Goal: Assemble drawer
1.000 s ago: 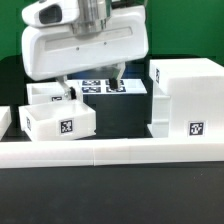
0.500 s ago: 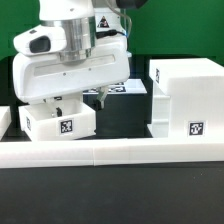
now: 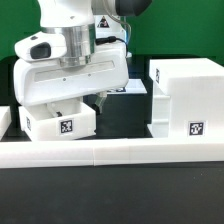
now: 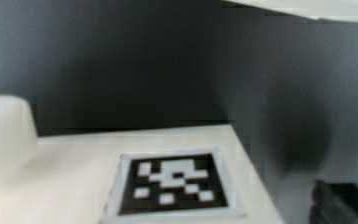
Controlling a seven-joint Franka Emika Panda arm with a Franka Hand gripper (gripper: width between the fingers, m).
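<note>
A small white tray [image 3: 58, 122] with a square tag on its front stands at the exterior view's left, behind the rail. My gripper [image 3: 82, 104] is lowered open astride the tray's right-hand wall. One dark finger [image 3: 100, 100] shows beside the tray and the other is inside it, partly hidden by the front wall. The tall white box housing [image 3: 186, 95] stands at the exterior view's right with tags on its front and side. In the wrist view a white tray surface with a tag [image 4: 172, 183] lies close below, and a dark fingertip [image 4: 350, 202] shows at the edge. A second tray is hidden behind the gripper body.
The long low white border rail [image 3: 120, 152] runs along the front. The marker board [image 3: 128, 89] lies behind, mostly covered by the gripper. Dark table shows between the tray and the housing.
My gripper has come down and shifted toward the exterior view's left, from above the marker board onto the front tray. It now hides the rear tray.
</note>
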